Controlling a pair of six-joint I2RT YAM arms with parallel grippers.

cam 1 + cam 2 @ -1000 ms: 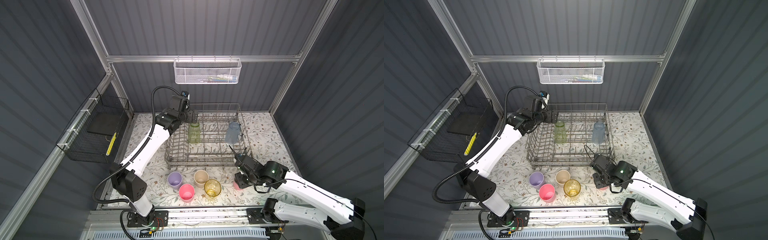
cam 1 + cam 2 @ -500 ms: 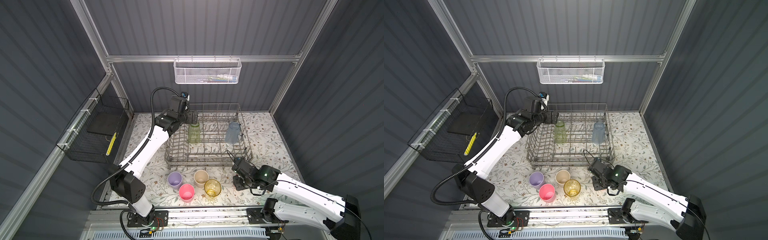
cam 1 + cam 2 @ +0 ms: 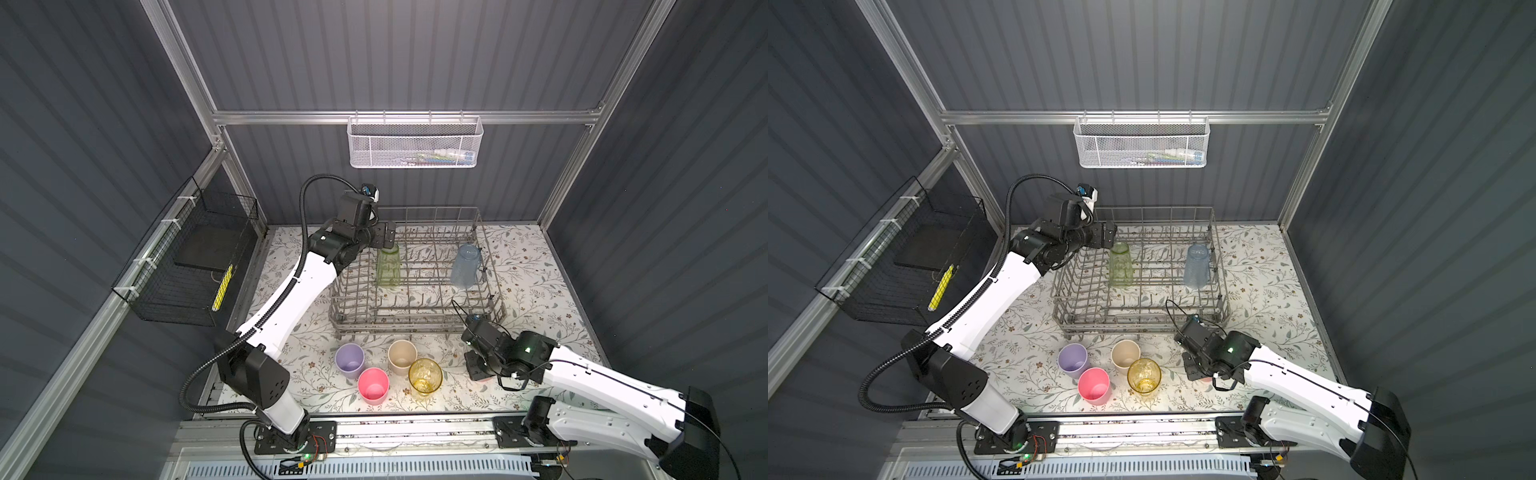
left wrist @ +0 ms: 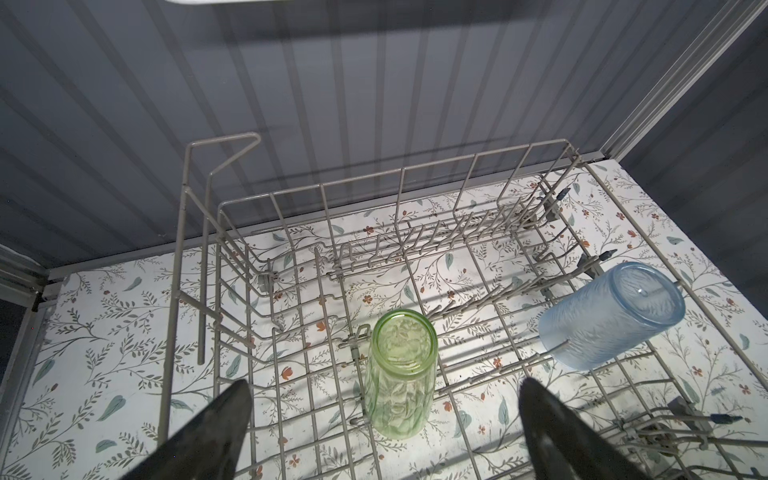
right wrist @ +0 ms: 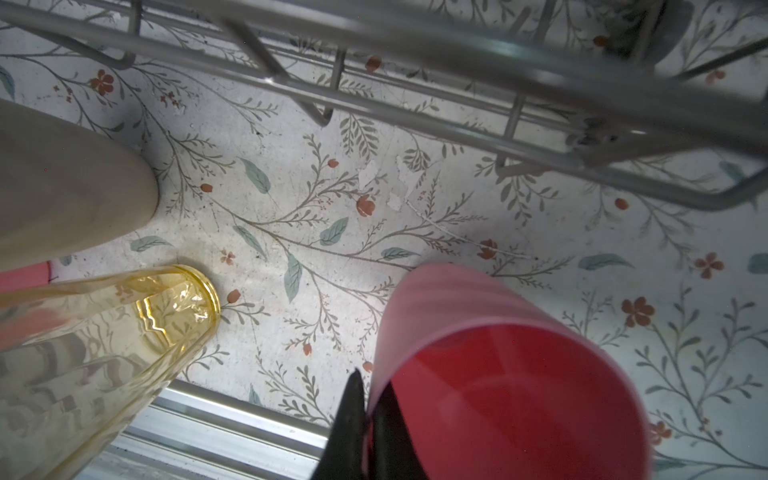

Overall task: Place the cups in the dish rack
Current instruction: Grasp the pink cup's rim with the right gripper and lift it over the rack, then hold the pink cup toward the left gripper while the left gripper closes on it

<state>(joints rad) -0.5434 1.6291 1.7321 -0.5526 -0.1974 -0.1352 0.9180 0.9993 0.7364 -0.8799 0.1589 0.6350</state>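
R tool (image 5: 368, 395) closed in, pinches pink cup (image 5: 478, 328)

Both top views: light from above, floral mat (image 3: 540, 266) bright, walls (image 3: 415, 54) dim. My right wrist view: dish rack (image 5: 457, 45) wires blurred close to lens, glare in amber cup (image 5: 158, 316), inside of pink cup (image 5: 449, 299) vivid red, beige cup (image 5: 62, 178) out of focus

Both top views look down from high and share the whole table (image 3: 536, 266). The left wrist view looks into the rack (image 4: 399, 249); the right wrist view sits right beside a pink cup (image 5: 478, 316).
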